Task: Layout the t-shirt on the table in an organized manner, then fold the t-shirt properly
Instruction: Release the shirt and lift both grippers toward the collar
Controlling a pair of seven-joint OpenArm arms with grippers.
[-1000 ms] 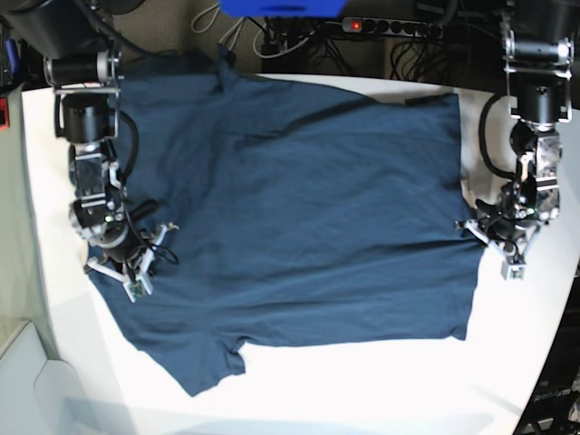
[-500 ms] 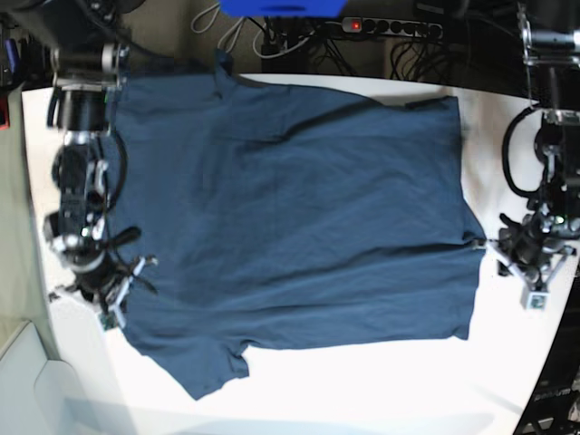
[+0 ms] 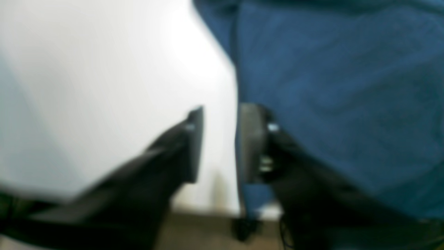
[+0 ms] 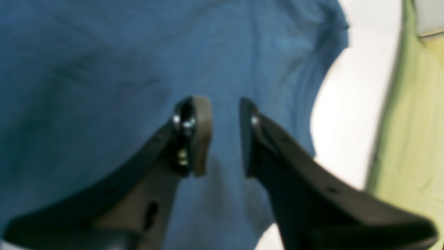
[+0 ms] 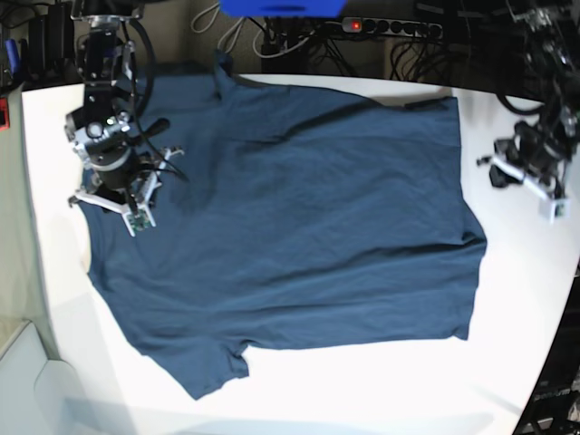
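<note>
Base view: the right hand (image 5: 111, 201) is seen above the shirt's upper left part, near the sleeve end, with its fingers parted and nothing caught between them. From the right wrist view, the same hand (image 4: 223, 137) is shown with a clear gap between its two pads, blue cloth being visible through that gap and beneath both fingers; whether the pads touch the cloth cannot be told from the blurred picture. At the other side, the left hand (image 5: 526, 181) is held over bare worktop, just off the shirt's right edge and apart from it. In the left wrist view this hand (image 3: 218, 144) is likewise seen parted at a moderate width, empty, with one finger over white surface and the other over the hem line of the cloth. The t-shirt (image 5: 290, 227) is spread flat on the worktop (image 5: 381, 390), laid sideways, its neck and sleeves turned toward the left of the base view and its bottom hem toward the right. One sleeve is seen at the lower left, reaching toward the near edge, while the opposite sleeve lies at the top left, close to the far rim. Mild wrinkles are noted across the body, and the lower right corner of the hem is slightly flared outward. A wide band of white worktop is left uncovered along the near side. Behind the far rim, a power strip (image 5: 390, 27) and dark cables are visible.
</note>
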